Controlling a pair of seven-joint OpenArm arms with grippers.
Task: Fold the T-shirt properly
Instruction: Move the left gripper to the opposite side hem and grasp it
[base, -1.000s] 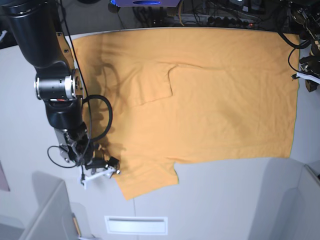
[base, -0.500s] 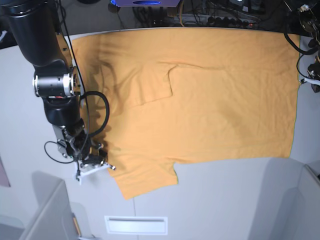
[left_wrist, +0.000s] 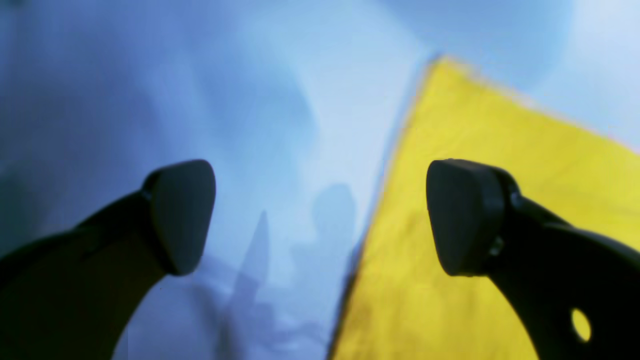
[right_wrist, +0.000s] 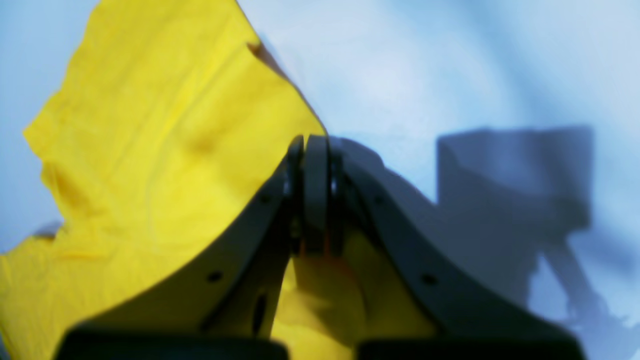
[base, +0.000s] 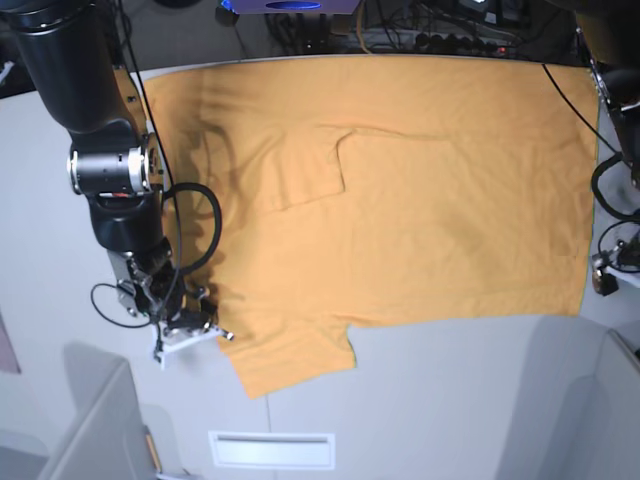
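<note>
The orange-yellow T-shirt (base: 400, 200) lies spread flat over the grey table, one sleeve folded onto the body and the other sticking out at the lower left. At that sleeve's outer edge sits my right gripper (base: 200, 328). In the right wrist view it (right_wrist: 315, 142) is shut, with the T-shirt (right_wrist: 150, 125) edge pinched between its tips. My left gripper (base: 604, 272) hangs by the lower right corner. In the left wrist view it (left_wrist: 320, 215) is open. One finger (left_wrist: 465, 215) is over the T-shirt (left_wrist: 500, 130), the other finger (left_wrist: 182, 215) over bare table.
Bare grey table (base: 450, 400) runs along the front, with a white slot (base: 272, 450) in it. Grey panels rise at the lower left (base: 90, 430) and lower right (base: 600, 400). Cables (base: 420, 30) crowd the back edge. The right arm's black body (base: 100, 170) stands over the left side.
My right gripper has closed on the sleeve edge and shifted slightly sideways. The left arm has travelled down the shirt's right side from the top corner and its gripper has opened.
</note>
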